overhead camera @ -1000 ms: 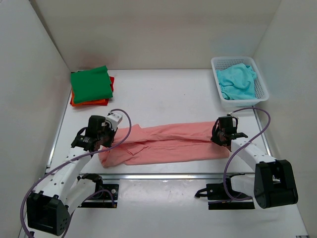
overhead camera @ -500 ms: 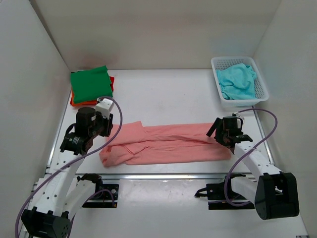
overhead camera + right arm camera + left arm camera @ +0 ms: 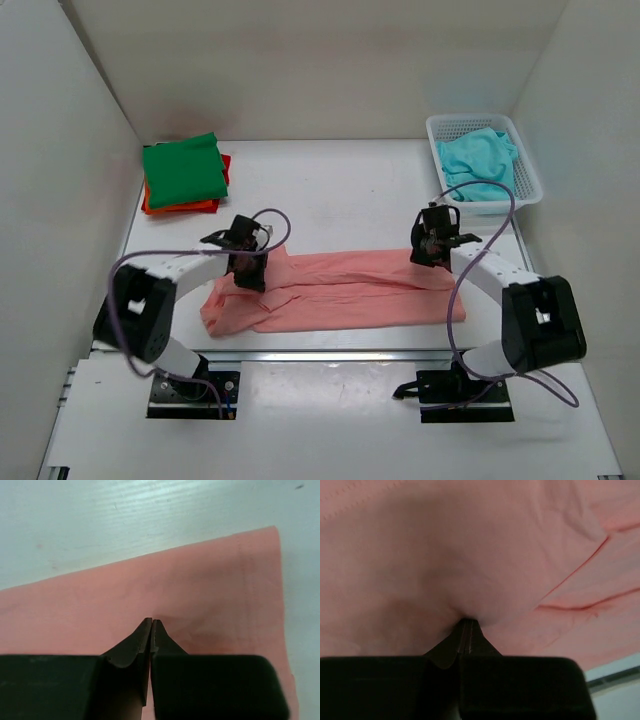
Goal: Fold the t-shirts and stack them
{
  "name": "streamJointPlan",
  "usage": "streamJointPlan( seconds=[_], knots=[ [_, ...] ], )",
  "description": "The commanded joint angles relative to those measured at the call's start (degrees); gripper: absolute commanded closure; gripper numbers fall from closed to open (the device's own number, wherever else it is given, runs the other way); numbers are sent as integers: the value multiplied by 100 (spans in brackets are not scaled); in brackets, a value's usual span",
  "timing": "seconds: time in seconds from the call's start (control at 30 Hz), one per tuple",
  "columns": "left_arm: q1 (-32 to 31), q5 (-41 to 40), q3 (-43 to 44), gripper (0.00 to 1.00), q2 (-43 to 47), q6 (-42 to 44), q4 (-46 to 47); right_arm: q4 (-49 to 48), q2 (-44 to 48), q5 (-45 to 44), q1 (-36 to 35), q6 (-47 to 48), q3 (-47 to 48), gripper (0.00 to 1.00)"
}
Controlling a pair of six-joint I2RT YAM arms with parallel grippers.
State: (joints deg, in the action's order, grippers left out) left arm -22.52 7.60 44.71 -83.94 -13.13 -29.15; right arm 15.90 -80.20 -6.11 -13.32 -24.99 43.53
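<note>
The salmon pink t-shirt [image 3: 340, 290] lies as a long folded strip across the near table. My left gripper [image 3: 248, 272] is shut, its tips pressed down into the cloth near the shirt's left end [image 3: 466, 622]; the cloth [image 3: 495, 555] dimples round them. My right gripper [image 3: 428, 252] is shut, its tips resting on the flat cloth [image 3: 151, 622] near the shirt's far right corner [image 3: 260, 545]. The green t-shirt [image 3: 183, 170] lies folded on the orange-red one [image 3: 182, 208] at the far left. The turquoise t-shirt [image 3: 480, 165] lies crumpled in the basket.
The white mesh basket [image 3: 470, 119] stands at the far right corner. White walls enclose the table on the left, back and right. Bare table [image 3: 150, 520] lies just beyond the shirt's far edge. Purple cables loop over both arms.
Both grippers left the shirt's ends, lifted away, then the left one came down near the shirt's left end, swinging right, the right one moving farther back. The shirt lies much as before.
</note>
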Motion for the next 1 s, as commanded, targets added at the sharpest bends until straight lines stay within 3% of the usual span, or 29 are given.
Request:
streamJointPlan(
  seconds=[0.0,0.07,0.13,0.23,0.3,0.33,0.4,0.43,0.5,0.63,0.77,0.87,0.97],
  knots=[
    [-121,-575,363,100,-892,-630,-110,237,-390,136,40,232,200,100],
    [-208,-750,887,100,-1404,-822,-197,299,-443,180,-65,22,-1,96],
    [-200,-681,1433,100,-1939,-735,-205,518,-365,163,-214,-224,-142,100],
    [-121,-417,3233,100,-3140,-561,-942,625,-154,381,-460,-654,-537,99],
    [-181,-469,5475,100,-4162,-140,-2141,485,91,496,-724,-1049,-845,100],
    [-191,-487,6174,100,-4931,2,-2487,458,127,497,-933,-1138,-916,100],
    [-218,-365,9564,100,-6740,170,-3907,309,23,549,-1373,-1550,-942,100],
    [-148,-59,9879,100,-6854,153,-3601,247,-12,697,-1549,-1744,-890,100],
    [10,433,9715,100,-6977,3,-3038,90,-91,681,-2224,-2104,-820,100],
    [116,445,10443,100,-7443,-5,-2834,-508,-355,611,-3341,-3237,-749,100],
    [275,716,10050,100,-7260,-129,-2124,-1255,-654,189,-3844,-3880,-583,100],
    [267,708,10179,100,-7242,-120,-1858,-1897,-488,-408,-4239,-3935,-600,100],
    [240,857,10495,100,-7260,-85,-1805,-1670,-584,-742,-4442,-3436,-188,100]
  ],
)
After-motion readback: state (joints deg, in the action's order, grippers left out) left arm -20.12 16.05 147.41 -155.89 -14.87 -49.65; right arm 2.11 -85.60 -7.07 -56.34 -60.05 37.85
